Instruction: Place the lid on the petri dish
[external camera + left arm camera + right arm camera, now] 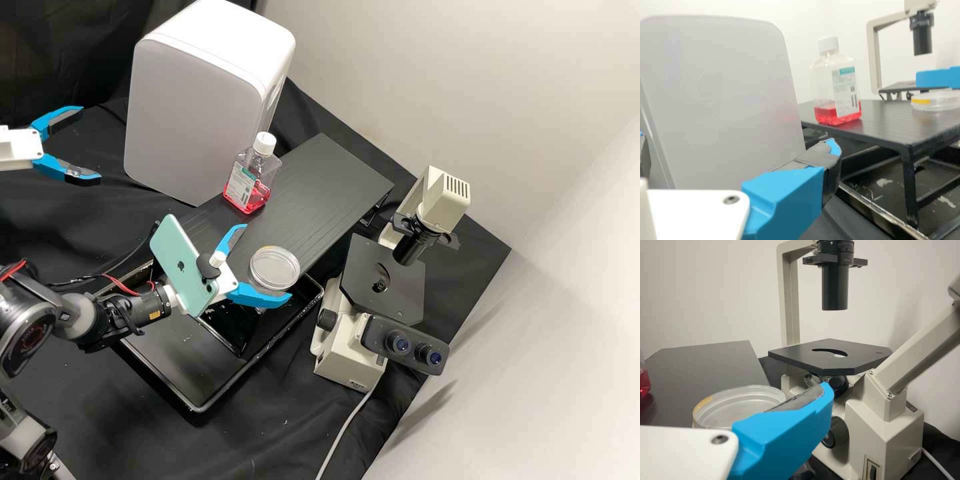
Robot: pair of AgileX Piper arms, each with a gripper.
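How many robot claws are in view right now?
2. The left claw hangs open beside the white box, at the high view's left edge. The right claw sits open around the petri dish on the black shelf, near the microscope.

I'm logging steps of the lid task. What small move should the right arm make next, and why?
Probably close the right gripper on the petri dish: its jaws stand open either side of it at the corner of the black platform. The left gripper is open, far off by the white box.
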